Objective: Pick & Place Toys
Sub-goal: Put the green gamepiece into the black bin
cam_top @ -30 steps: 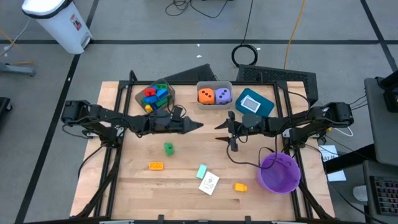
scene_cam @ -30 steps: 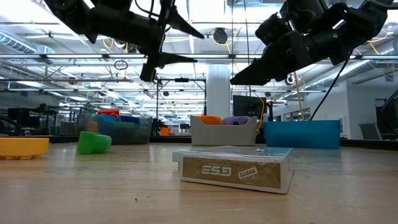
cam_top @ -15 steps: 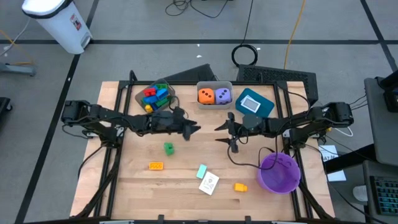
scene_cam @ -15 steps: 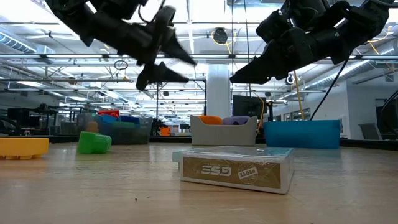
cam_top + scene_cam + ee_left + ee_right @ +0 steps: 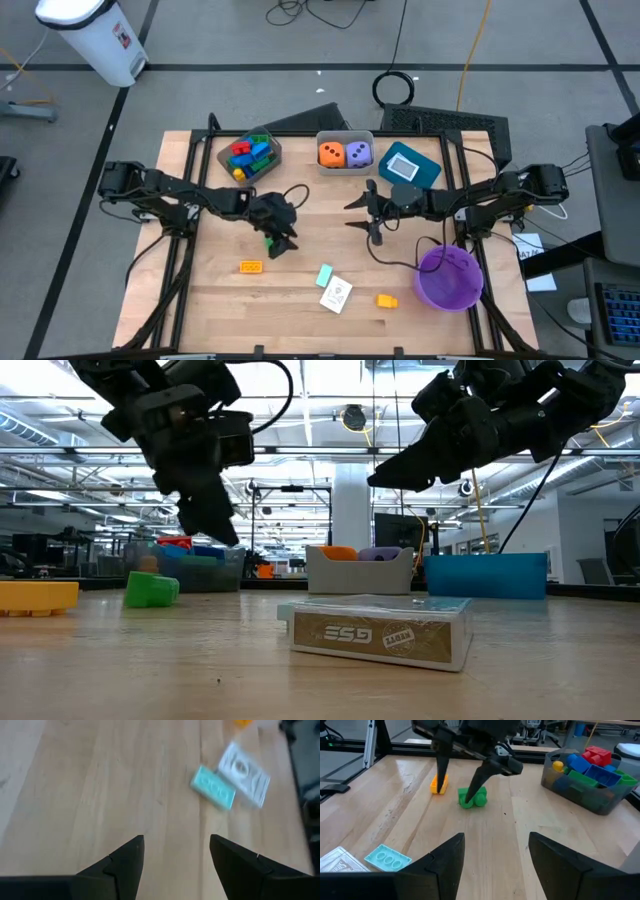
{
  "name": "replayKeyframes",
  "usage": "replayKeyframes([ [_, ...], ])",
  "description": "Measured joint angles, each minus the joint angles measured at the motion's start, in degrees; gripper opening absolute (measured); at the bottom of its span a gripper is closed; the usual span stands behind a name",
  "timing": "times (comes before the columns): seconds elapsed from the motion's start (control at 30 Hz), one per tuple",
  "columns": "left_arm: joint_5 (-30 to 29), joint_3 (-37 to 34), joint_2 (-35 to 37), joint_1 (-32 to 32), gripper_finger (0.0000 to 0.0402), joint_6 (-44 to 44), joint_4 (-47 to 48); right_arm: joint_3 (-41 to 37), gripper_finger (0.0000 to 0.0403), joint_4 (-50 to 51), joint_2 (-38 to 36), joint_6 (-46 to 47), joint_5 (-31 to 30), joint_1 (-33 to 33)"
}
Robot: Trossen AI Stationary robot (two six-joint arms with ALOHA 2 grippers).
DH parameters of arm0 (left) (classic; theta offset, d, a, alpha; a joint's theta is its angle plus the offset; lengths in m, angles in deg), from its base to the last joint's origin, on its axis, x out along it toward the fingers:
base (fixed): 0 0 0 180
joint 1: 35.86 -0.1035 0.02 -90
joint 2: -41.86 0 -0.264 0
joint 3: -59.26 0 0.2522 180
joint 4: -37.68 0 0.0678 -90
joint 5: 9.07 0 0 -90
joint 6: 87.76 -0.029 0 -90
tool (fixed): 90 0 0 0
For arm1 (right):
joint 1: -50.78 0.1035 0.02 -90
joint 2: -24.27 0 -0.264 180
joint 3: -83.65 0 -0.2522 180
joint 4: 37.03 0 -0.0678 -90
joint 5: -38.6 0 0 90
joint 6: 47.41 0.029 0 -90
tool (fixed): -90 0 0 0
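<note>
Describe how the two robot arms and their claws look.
Both arms are dark, jointed segments with loose black cables looping alongside. The left claw and right claw each end in two black, tapered, wedge-shaped fingers. No markings are legible.

- The left tool no longer points level across the bench toward the right arm; it now tips steeply downward.
- It now sits lower and farther toward the front of the bench, right over the green block, which it partly hides from above.
- Its open fingers now reach down toward that block, still well clear of it.
</note>
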Motion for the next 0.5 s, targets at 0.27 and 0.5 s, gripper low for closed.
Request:
replayKeyframes([
  [0.27, -1.88, 1.13, 0.00, 0.73, 0.0232, -34.92, 13.60, 0.00, 0.0212, -0.17, 0.00, 0.26, 0.01, 1.09],
  [0.5, -17.83, 7.63, 0.00, 6.15, 0.0232, -55.01, 31.40, 0.00, 0.0212, -0.42, 0.00, -0.07, 0.02, 1.10],
])
